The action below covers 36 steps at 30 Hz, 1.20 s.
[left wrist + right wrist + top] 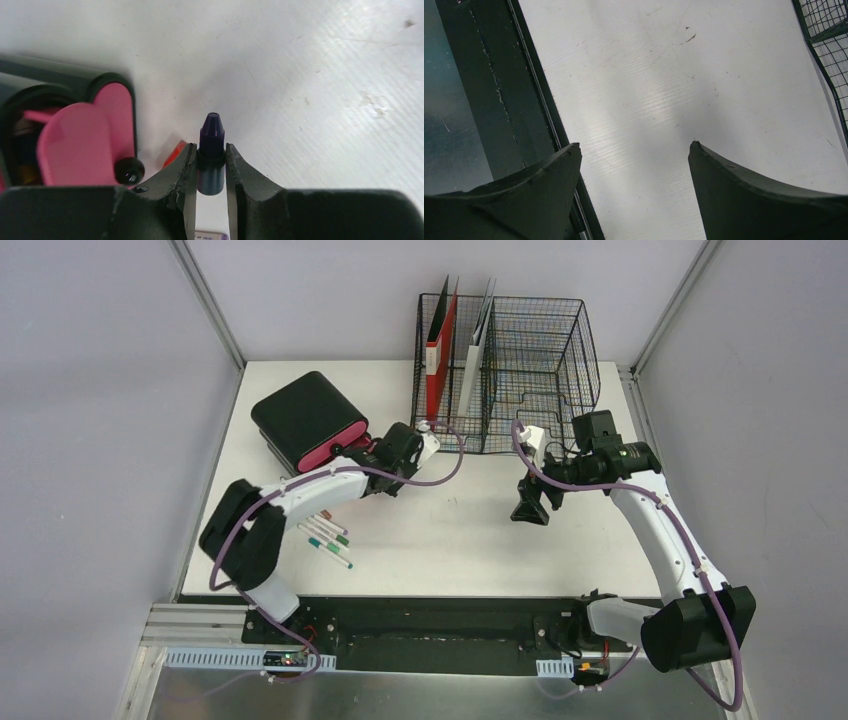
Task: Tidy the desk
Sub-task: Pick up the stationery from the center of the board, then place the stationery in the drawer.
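Note:
On the white desk (pixel 450 540), my left gripper (pixel 366 458) is beside the open end of a black pencil case (pixel 305 415) with a pink lining. In the left wrist view this gripper (pixel 210 148) is shut on a dark purple marker (pixel 211 134), whose capped end sticks out past the fingertips. The case's pink flap (pixel 75 142) lies just to the left, and something orange-red (pixel 174 150) peeks out behind the left finger. Several markers (pixel 328 538) lie loose under the left arm. My right gripper (pixel 528 505) hangs over mid-desk, open (pixel 634 145) and empty.
A black wire-mesh rack (pixel 520 360) stands at the back of the desk with a red folder (pixel 440 350) and a white one upright in it. Its corner shows in the right wrist view (pixel 829 30). A dark frame rail (pixel 499 90) runs along the desk's edge.

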Each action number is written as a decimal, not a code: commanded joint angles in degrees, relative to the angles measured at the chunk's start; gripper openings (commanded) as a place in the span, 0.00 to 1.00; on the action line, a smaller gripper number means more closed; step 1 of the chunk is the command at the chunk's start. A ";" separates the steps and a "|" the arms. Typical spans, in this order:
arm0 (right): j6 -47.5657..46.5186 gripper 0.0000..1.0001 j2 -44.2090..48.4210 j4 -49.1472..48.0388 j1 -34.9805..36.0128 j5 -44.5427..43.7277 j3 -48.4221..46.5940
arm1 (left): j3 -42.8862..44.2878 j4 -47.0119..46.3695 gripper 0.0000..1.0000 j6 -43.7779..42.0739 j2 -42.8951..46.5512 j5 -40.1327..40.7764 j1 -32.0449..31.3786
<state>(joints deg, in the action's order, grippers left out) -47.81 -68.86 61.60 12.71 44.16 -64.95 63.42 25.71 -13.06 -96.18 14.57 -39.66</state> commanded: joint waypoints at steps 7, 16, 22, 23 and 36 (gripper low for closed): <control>-1.41 0.82 0.92 -0.53 -0.32 0.92 -0.35 | -5.53 -8.67 0.00 -3.31 16.69 1.65 -0.86; -1.35 0.82 0.88 -0.54 -0.33 0.84 -0.35 | -1.36 -10.46 0.00 -12.53 12.34 17.30 -0.73; -1.41 0.82 0.58 -0.53 -0.25 0.84 -0.35 | -1.62 -11.48 0.00 -14.33 11.02 22.02 -0.51; -1.44 0.82 0.61 -0.54 -0.23 0.84 -0.35 | -1.88 -11.97 0.00 -14.74 11.09 22.33 -0.51; -1.43 0.82 0.40 -0.54 -0.28 0.76 -0.27 | -4.26 -16.06 0.00 -18.57 10.05 24.88 1.20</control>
<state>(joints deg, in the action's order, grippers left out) -47.97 -68.86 61.60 12.71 44.16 -64.95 59.86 12.56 -29.67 -85.54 37.34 -39.48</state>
